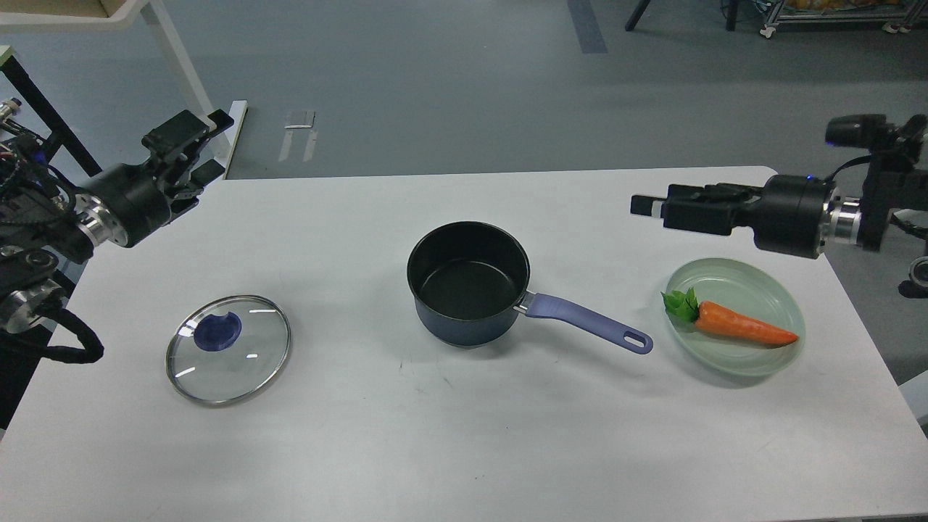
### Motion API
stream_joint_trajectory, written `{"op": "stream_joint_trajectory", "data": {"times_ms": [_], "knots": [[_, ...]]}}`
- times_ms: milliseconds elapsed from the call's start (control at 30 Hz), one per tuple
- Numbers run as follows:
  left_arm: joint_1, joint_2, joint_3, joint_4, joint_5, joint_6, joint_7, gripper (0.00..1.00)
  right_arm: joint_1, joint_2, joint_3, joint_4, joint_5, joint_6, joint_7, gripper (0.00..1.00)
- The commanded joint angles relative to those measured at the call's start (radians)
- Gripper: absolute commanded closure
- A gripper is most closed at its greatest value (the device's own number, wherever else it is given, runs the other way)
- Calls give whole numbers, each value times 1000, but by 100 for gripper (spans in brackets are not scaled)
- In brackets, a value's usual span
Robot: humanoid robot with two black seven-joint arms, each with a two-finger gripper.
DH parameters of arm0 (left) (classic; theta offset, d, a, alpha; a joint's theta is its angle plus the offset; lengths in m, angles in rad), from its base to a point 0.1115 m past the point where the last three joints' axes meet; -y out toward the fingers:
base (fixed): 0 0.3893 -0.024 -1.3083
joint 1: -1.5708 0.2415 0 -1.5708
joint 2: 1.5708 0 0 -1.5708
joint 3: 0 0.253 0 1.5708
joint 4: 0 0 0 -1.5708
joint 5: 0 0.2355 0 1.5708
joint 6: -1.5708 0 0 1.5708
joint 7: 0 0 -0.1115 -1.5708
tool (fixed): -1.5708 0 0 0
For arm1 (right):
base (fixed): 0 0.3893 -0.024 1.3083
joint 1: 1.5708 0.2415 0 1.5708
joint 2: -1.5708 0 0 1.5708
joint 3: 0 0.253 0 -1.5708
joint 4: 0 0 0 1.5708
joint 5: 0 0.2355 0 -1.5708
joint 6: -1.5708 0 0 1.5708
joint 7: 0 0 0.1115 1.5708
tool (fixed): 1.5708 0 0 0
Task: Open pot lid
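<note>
The pot (470,284) stands uncovered at the worktop's (406,428) middle, its handle pointing right; the lid (228,349) lies flat well to its left. Left tool (194,148) hovers far-left, fingers apart and empty; whether the right tool is apart or together, I cannot tell.

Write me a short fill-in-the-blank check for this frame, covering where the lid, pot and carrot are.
1. The lid lies flat on the table, to the ____ of the pot in the head view.
2. The pot's inside is ____.
3. The carrot lies on the pale green ____.
4. Neither the left pincer nor the right pincer holds ____.

Missing words: left; empty; plate; anything
</note>
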Motion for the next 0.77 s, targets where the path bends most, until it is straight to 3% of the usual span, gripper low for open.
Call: {"op": "stream_joint_trajectory", "data": {"times_ms": [0,133,267,367,433,567,733], "knots": [[1,-76,-34,50,-130,-4,0,1,-43,30,4,-54,452,-101,0,1],[3,-153,-74,138,-231,-55,0,1,-107,138,18,-115,747,-172,0,1],[29,-262,-165,293,-334,-177,0,1,-181,196,33,-151,976,-157,0,0],[39,-317,-203,358,-415,-240,85,1,-273,262,122,-155,1090,-108,0,0],[43,-348,-206,364,-445,-260,111,1,-337,290,183,-175,1110,-51,0,0],[56,-421,-209,409,-448,-293,116,1,-399,320,234,-246,1111,125,0,0],[56,-454,-217,435,-448,-312,116,1,-400,319,251,-255,1113,161,0,0]]}}
